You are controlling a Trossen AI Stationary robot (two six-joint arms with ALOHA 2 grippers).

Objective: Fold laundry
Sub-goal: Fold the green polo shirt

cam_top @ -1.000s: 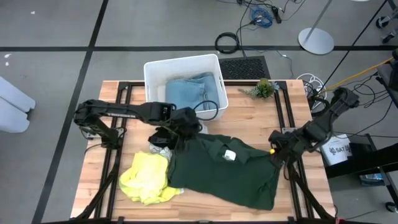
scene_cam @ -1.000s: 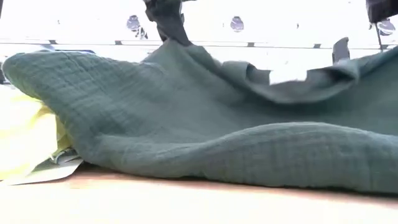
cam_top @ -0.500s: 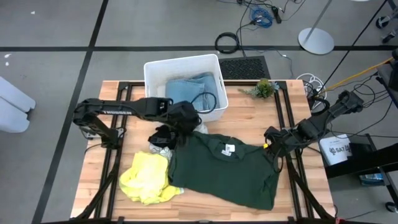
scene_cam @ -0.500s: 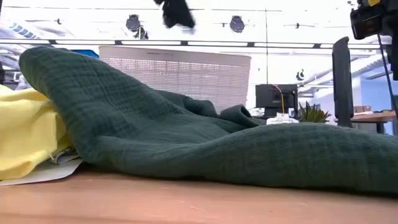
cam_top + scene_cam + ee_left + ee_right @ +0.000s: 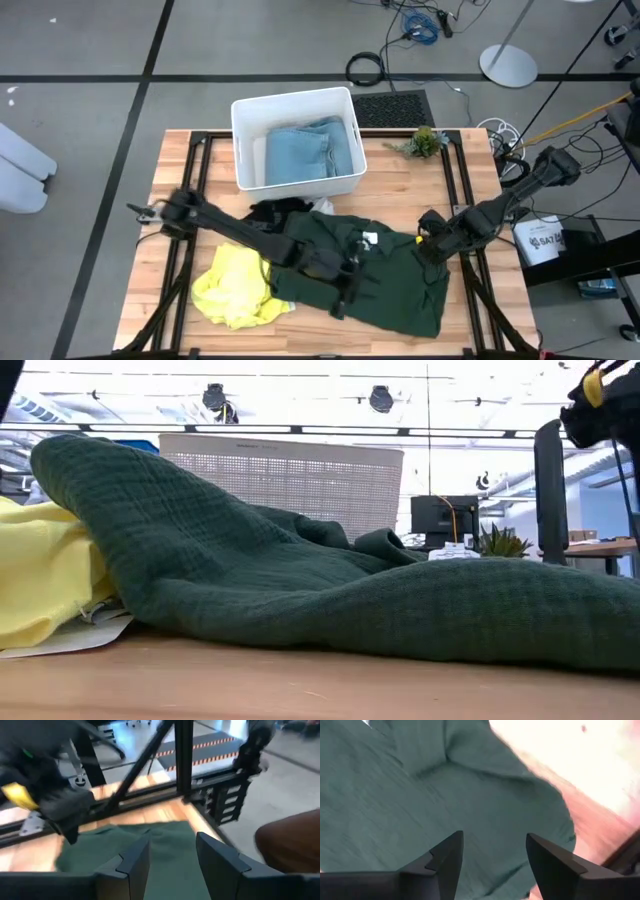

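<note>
The wooden table [image 5: 400, 175] carries a white bin [image 5: 296, 140] at its far edge; a light blue garment [image 5: 305, 152] lies inside the bin. The dark green shirt [image 5: 385, 280] lies spread on the near half of the table, its neck label facing up. A bright yellow garment [image 5: 235, 285] lies bunched against the shirt's left edge, and a black garment [image 5: 275, 212] sits between the bin and the shirt. The left gripper [image 5: 345, 295] hangs over the middle of the green shirt; its two fingers [image 5: 132, 865] stand apart with nothing between them. The right gripper [image 5: 428, 240] sits at the shirt's right edge, near the table's right rail; its fingers [image 5: 445, 862] are likewise spread, empty, with green cloth directly beneath them. A small potted plant [image 5: 424, 142] stands at the table's far right.
</note>
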